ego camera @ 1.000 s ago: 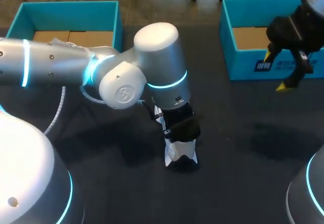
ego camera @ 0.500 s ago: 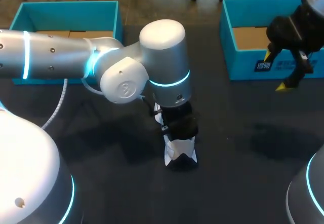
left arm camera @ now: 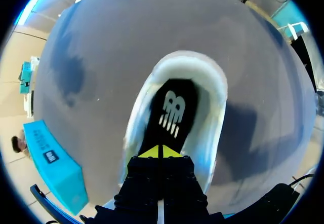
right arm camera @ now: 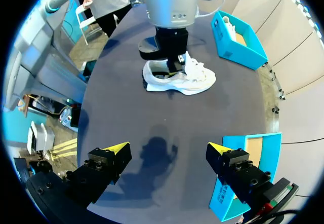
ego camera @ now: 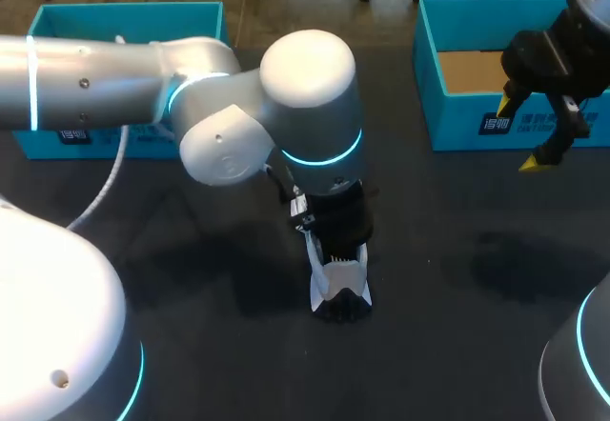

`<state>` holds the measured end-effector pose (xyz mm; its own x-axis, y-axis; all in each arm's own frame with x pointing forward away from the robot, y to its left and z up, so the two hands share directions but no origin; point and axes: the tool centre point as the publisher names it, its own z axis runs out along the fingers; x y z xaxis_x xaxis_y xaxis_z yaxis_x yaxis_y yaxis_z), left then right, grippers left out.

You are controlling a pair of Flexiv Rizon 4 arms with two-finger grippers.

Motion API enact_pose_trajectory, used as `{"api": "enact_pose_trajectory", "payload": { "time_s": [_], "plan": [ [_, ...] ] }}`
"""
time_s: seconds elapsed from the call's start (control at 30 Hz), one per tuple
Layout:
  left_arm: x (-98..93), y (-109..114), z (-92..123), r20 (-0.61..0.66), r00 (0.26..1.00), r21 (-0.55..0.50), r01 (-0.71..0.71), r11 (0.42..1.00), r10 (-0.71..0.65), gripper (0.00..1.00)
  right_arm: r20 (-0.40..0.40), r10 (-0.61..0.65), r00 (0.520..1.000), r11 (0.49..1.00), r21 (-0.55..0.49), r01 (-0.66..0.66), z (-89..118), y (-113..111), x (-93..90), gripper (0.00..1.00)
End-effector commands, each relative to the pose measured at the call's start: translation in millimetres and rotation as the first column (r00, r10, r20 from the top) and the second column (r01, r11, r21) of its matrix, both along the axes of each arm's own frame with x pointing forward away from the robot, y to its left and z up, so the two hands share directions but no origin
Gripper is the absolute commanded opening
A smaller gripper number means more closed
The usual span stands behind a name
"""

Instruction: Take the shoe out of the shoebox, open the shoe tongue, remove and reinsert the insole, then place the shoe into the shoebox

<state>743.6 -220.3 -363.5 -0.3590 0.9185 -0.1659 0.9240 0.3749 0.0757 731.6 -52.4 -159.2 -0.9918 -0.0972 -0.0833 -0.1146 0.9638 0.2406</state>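
One white shoe (ego camera: 339,286) stands on its sole near the middle of the dark worktop (ego camera: 457,278), well apart from the two teal boxes at the far edge. The left arm comes in from the left and points straight down, so that the left claw (left arm camera: 159,151) reaches into the shoe's opening. In the left wrist view its two yellow tips are pressed together, leaving only a thin line between them, right over one end of the black insole (left arm camera: 167,127). Whether they pinch the insole cannot be told. The insole carries a white logo (left arm camera: 171,110) ahead of the tips, and the shoe's white walls curve round it on both sides. The right claw (right arm camera: 168,150) hangs in the air on the right, above the front wall of the right box (ego camera: 429,50), with its fingers spread wide and nothing between them. From the right wrist, the shoe lies well ahead of this claw, side on, with the left arm standing in it. The right box bears a dark label (ego camera: 496,124) with white print on its front wall. The left box (ego camera: 205,10) shows a similar small mark on its front.
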Motion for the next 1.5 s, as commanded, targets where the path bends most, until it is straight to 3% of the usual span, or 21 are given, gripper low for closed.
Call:
{"api": "enact_pose_trajectory", "payload": {
  "time_s": [0.03, 0.27, 0.33, 0.4, 0.53, 0.57, 0.6, 0.67, 0.7, 1.5],
  "plan": [
    [3.7, -2, 11, 0.052, 0.999, 0.018, -0.015, 1.0, 0.014, 0.0, -0.002, 0.0, 1.0, 1.0, -0.003, 0.0, 0, 1, 1.3, 1.0],
    [13.0, -2, 15, 0.1, 0.995, 0.066, -0.005, 0.998, -0.002, 0.0, -0.002, 0.0, 1.0, 1.0, -0.003, 0.0, 0, 1, 1.3, 1.0],
    [12.9, -1, 15, 0.103, 0.995, 0.07, 0.002, 0.998, -0.009, 0.24, -0.002, 0.0, 1.0, 1.0, -0.003, 0.0, 0, 1, 1.3, 1.0],
    [12.3, 0, 13, 0.103, 0.994, 0.081, 0.02, 0.996, -0.029, 0.24, -0.002, 0.0, 1.0, 1.0, -0.003, 0.0, 0, 1, 1.3, 1.0],
    [9.4, 3, 12, 0.127, 0.989, 0.114, 0.06, 0.992, -0.075, 0.49, -0.002, 0.0, 1.0, 1.0, -0.003, 0.0, 0, 1, 1.3, 1.0],
    [9.0, 3, 13, 0.134, 0.987, 0.121, 0.071, 0.99, -0.087, 0.58, -0.002, 0.0, 1.0, 1.0, -0.003, 0.0, 0, 1, 1.3, 1.0],
    [8.3, 4, 13, 0.149, 0.983, 0.138, 0.084, 0.987, -0.105, 0.77, -0.002, 0.0, 1.0, 1.0, -0.003, 0.0, 0, 1, 1.3, 1.0],
    [8.6, 5, 12, 0.15, 0.982, 0.151, 0.093, 0.984, -0.116, 0.96, -0.002, 0.0, 1.0, 1.0, -0.003, 0.0, 0, 1, 1.3, 1.0],
    [9.4, 5, 11, 0.149, 0.982, 0.153, 0.092, 0.984, -0.115, 1.0, -0.002, 0.0, 1.0, 1.0, -0.003, 0.0, 0, 1, 1.3, 1.0],
    [11.0, 5, 26, 0.18, 0.972, 0.147, 0.126, 0.981, -0.152, 1.0, -0.002, 0.0, 1.0, 1.0, -0.003, 0.0, 0, 1, 1.3, 1.0]
  ]
}}
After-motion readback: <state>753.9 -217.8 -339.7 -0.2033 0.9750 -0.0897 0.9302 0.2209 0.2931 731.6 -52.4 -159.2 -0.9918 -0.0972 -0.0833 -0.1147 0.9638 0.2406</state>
